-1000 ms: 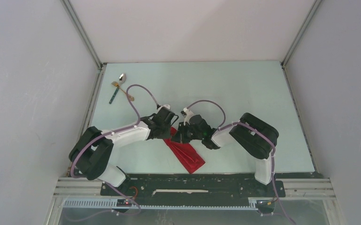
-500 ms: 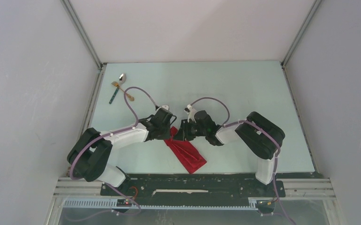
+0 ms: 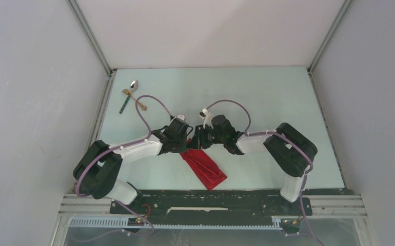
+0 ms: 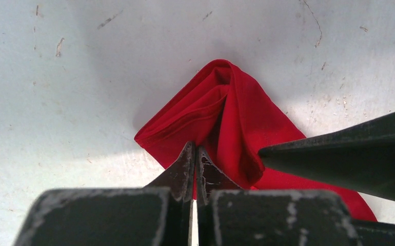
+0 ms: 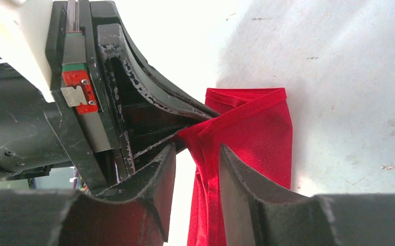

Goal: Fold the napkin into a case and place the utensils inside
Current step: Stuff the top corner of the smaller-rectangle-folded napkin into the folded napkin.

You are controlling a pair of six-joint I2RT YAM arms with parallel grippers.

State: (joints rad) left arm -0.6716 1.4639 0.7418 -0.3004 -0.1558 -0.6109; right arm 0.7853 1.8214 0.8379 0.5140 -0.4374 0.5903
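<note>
Currently the red napkin (image 3: 204, 167) lies folded into a narrow strip near the middle of the table's near edge, set diagonally, its far end lifted into a creased peak. The left gripper (image 4: 194, 149) is closed tight on that far end, with a fold of cloth pinched between its tips. The right gripper (image 5: 196, 147) meets it from the opposite side, its jaws partly apart and straddling a raised ridge of the same cloth. A gap shows beside the ridge, so no firm hold is evident. The two grippers are nearly touching. The utensils lie well apart at the far left corner of the table (image 3: 267, 102): a silver spoon (image 3: 133, 84) with a teal handle and a gold-coloured fork (image 3: 127, 93), close together.
</note>
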